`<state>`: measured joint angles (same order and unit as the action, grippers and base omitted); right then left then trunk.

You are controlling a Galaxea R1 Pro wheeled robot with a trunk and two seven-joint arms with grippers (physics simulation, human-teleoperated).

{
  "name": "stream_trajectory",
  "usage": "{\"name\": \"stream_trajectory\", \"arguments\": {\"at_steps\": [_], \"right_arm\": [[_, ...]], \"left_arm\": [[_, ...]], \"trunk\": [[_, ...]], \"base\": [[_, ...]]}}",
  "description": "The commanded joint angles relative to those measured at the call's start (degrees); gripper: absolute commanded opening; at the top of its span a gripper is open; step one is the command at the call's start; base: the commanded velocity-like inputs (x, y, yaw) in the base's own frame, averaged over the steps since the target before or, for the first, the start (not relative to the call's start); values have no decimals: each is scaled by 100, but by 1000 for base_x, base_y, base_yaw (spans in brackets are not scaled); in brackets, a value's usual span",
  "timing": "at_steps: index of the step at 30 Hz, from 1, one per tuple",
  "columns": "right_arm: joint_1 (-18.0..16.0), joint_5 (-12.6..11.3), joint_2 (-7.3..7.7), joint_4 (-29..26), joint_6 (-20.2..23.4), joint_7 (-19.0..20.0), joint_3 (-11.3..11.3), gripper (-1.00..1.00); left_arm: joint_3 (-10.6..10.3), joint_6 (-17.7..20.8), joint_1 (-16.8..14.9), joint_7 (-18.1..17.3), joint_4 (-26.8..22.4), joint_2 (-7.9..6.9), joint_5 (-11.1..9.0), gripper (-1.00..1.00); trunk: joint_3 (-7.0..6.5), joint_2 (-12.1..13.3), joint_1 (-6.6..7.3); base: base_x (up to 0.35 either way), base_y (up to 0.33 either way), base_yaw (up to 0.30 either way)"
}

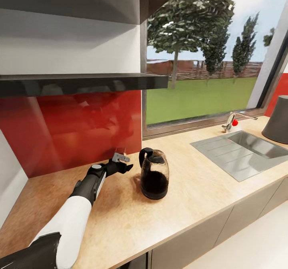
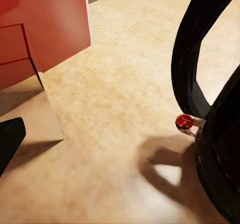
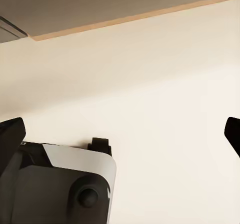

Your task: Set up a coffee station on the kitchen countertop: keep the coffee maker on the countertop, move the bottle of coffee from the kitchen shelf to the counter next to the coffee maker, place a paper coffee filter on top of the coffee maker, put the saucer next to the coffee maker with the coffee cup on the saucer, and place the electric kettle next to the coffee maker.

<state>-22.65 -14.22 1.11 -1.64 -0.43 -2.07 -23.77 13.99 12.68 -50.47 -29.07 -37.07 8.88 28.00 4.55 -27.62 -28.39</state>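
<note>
Where your left arm (image 1: 86, 191) reaches: out from the near left over the kitchen countertop (image 1: 200, 197), towards the red backsplash (image 1: 72, 129)
Kitchen shelf (image 1: 80, 83): on the wall above your arm, with the dark front edge facing you
Left gripper (image 1: 122, 163): your jaws stand apart and hold nothing, just left of the kettle's handle; the left wrist view shows one dark fingertip (image 2: 10, 139) well clear of the handle
Electric kettle (image 1: 154, 179): upright on the countertop right of your gripper, dark liquid low inside, black handle (image 2: 190, 59) turned to your gripper, with a small red button (image 2: 184, 120) low on it
Window (image 1: 200, 61): right of the backsplash, with trees and grass outside
Sink (image 1: 244, 151): set into the countertop, well right of the kettle, with a tap (image 1: 234, 121) behind it
Dark grey object (image 1: 278, 121): at the far right edge; you cannot tell what it is
Right gripper (image 3: 120, 134): fingers spread wide over pale floor, gripping nothing
</note>
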Motion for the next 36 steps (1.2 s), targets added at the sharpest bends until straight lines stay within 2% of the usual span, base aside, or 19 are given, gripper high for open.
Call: {"name": "stream_trajectory", "arguments": {"at_steps": [1,36], "right_arm": [[-3,-54,0,-3,-4,-13,-49,100],[-3,-45,-6,-3,-8,-13,-49,100]], "left_arm": [[47,33,-6,-52,-11,13,32,100],[60,-22,63,8,-19,52,30,100]], "trunk": [[12,-11,-3],[12,-11,-3]], "base": [[0,0,0],[52,-10,0]]}}
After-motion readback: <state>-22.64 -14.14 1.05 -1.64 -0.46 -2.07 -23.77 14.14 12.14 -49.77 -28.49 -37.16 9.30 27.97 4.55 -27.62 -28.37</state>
